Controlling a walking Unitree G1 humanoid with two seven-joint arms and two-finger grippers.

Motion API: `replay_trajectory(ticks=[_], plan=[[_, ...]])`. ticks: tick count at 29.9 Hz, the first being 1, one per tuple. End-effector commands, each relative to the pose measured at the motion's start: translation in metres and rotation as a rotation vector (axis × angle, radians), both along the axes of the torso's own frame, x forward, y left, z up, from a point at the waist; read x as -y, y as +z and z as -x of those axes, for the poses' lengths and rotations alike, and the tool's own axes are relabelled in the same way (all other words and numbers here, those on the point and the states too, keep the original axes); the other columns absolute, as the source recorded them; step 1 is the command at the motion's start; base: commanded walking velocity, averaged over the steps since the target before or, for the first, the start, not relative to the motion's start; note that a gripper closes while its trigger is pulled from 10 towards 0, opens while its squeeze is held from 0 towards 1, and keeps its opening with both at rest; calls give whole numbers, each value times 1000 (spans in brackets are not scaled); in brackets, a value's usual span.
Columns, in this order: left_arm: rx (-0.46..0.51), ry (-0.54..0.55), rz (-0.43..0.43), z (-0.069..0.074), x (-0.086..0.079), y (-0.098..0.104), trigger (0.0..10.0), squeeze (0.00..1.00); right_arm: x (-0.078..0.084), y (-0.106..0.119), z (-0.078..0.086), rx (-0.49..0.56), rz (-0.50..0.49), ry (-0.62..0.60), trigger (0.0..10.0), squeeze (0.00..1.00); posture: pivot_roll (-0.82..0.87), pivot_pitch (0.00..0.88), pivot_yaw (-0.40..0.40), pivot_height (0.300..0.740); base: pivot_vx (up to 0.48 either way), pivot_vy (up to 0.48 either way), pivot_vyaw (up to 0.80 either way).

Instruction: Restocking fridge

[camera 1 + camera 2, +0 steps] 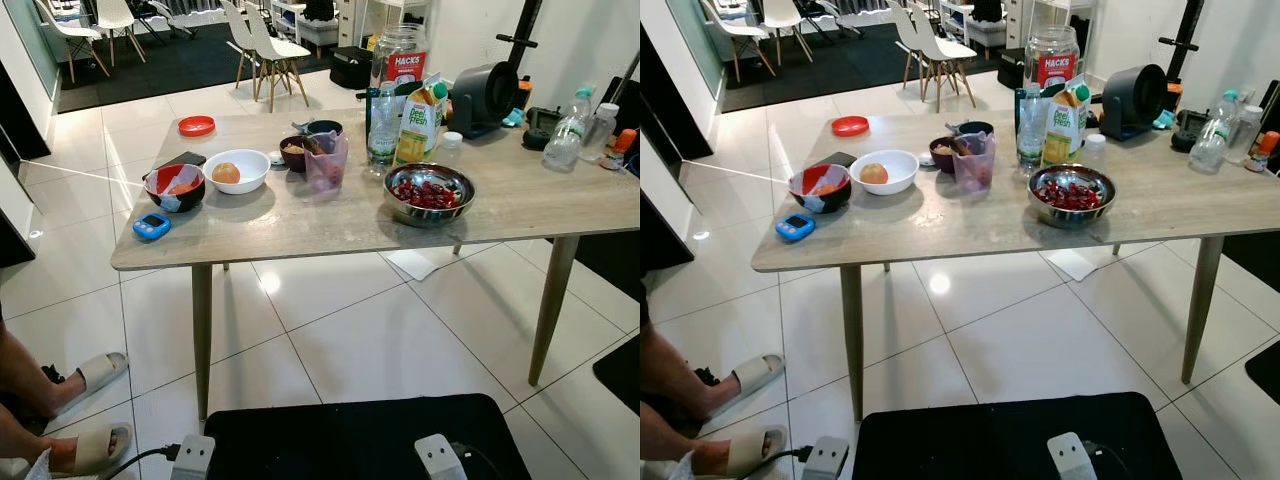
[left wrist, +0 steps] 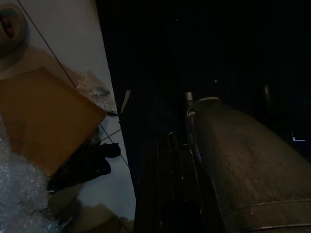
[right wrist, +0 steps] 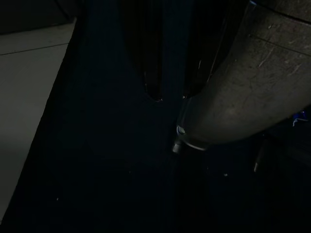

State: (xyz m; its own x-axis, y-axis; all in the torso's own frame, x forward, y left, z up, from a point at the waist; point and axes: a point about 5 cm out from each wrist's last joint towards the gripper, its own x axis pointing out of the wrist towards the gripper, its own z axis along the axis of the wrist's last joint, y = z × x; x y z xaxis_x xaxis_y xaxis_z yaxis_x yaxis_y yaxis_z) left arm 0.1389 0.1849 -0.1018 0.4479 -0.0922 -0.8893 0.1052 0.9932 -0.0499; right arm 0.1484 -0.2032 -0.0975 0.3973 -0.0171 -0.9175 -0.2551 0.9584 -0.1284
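Groceries for the fridge stand spread over a wooden table (image 1: 300,225) ahead of the robot: a steel bowl of red fruit (image 1: 429,192) near the front edge, and behind it a juice carton (image 1: 418,125) touching a clear water bottle (image 1: 382,124), with a large jar with a red label (image 1: 399,55) further back. Toward the robot's left sit a white bowl holding an orange-coloured fruit (image 1: 236,170), a dark bowl with a red inside (image 1: 175,186) just beside it, and a small blue device (image 1: 152,226) near the table's corner. A purple translucent cup (image 1: 326,160) stands between the white bowl and the steel bowl, with two small dark bowls (image 1: 310,140) just behind it. A red lid (image 1: 197,125) lies at the far edge. A person's sandalled feet (image 1: 90,410) rest on the tiled floor at the robot's left. Both arms hang low in shade; in the wrist views the left gripper (image 2: 177,194) and right gripper (image 3: 170,82) appear only as dim dark shapes, so whether their fingers are parted or closed cannot be told. The left wrist view also catches what may be a cardboard box (image 2: 43,116) on the floor.
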Motion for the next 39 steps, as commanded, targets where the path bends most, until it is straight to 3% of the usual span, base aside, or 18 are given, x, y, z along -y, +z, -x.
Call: replay_trajectory(ticks=[1,10,17,27,30,35,36,37,39], plan=[[-12,0,0,2,1,-1,10000,0,2,1,-3,1,6,19,10000,0,-52,0,15,740,0,0,0],[-23,25,25,6,11,-4,10000,0,13,0,6,-41,42,118,10000,0,-62,0,-40,740,0,0,0],[-29,15,24,9,11,-4,10000,0,9,0,5,-40,31,140,10000,0,-69,0,-56,740,0,0,0],[-24,29,12,9,3,-4,10000,0,7,1,2,-3,23,63,10000,0,-42,0,-10,740,0,0,0],[-22,34,11,9,0,-3,10000,0,14,9,-15,96,1,-61,10000,0,-42,0,1,740,0,0,0],[-23,35,11,10,-1,-3,10000,0,28,23,-36,208,19,-122,10000,0,-45,0,6,740,0,0,0],[-24,35,10,10,-1,-3,10000,0,40,32,-48,284,34,-190,10000,0,-48,0,12,740,0,0,0],[-24,35,10,10,-1,-3,10000,0,40,32,-48,284,34,-190,10000,0,-48,0,12,740,0,0,0],[-29,34,8,12,-3,-4,10000,0,71,57,-69,447,85,-325,10000,0,-55,0,19,740,0,0,0]])
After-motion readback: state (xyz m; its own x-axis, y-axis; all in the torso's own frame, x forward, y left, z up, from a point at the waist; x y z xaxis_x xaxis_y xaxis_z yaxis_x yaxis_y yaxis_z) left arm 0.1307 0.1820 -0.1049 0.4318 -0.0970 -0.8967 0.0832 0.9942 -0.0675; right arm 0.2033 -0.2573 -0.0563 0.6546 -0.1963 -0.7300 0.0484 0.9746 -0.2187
